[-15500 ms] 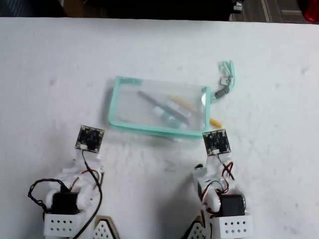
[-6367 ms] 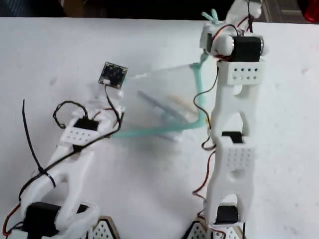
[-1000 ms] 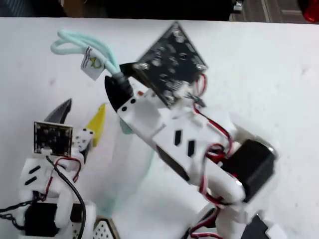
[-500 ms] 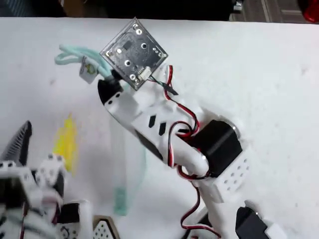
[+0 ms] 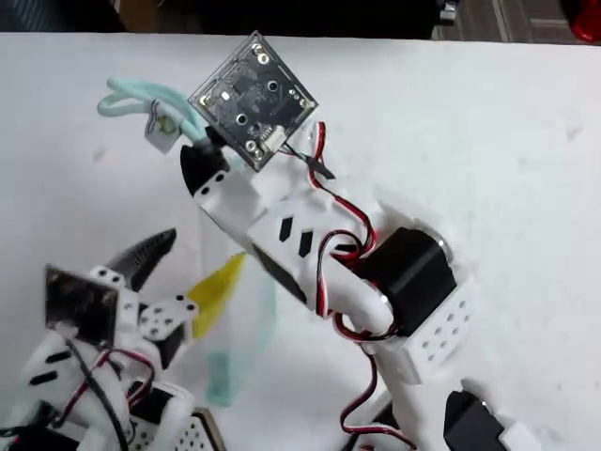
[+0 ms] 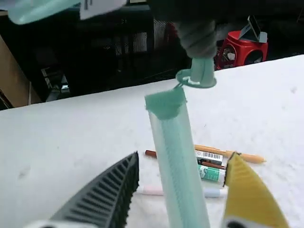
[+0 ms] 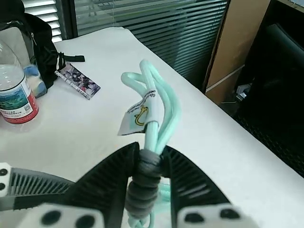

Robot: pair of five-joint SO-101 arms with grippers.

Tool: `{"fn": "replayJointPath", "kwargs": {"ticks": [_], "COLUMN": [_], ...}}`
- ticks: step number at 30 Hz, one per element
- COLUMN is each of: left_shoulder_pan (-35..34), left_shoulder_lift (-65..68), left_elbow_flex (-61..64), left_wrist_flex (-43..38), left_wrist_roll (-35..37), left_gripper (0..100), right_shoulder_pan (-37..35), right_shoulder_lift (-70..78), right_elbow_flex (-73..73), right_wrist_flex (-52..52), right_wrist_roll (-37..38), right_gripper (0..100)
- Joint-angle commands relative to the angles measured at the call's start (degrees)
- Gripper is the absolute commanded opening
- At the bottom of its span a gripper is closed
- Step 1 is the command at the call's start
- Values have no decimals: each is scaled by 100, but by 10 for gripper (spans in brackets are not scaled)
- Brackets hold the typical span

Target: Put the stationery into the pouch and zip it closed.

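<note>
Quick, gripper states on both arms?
Left gripper: open, fingers either side of the pouch, gripping nothing.
Right gripper: shut on the pouch strap.

My left gripper (image 6: 184, 159) straddles the pouch (image 6: 176, 142), hung from my right gripper (image 7: 149, 161) over the tabletop's (image 6: 57, 137) left half; pens (image 6: 211, 164) lie crosswise just beyond its edge.

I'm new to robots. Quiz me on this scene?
1. True or false: the right jaws are shut on the grey-wrapped mint-green cord loop of the clear mint-edged pouch.
2. The black-and-yellow left jaws are: A) open, the pouch's zip edge between them; B) shut on a pen; C) shut, empty.
3. Fill in: the white paper tag hangs on the ____.
Key: 1 true; 2 A; 3 cord loop.
</note>
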Motion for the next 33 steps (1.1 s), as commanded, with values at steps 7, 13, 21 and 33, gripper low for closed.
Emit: {"fn": "replayJointPath", "kwargs": {"ticks": [7,13,21,33], "left_shoulder_pan": [136,31,84,84], "left_shoulder_lift": [40,4,4,-611], "left_elbow_flex": [1099,1538,2312,2629], "left_wrist_flex": [-993,-1714,-3490,-2382], "left_wrist_roll": [70,-79,-123,-88], "left_gripper": [310,256,67,64], "right_shoulder_pan": [-251,-233,-233,462], "right_shoulder_lift": [-233,-734,-813,-848], "right_elbow_flex": [-88,-88,-35,1081], "right_wrist_flex": [-57,-215,-40,-303], "right_wrist_roll": [18,26,26,26], "right_gripper": [17,17,17,17]}}
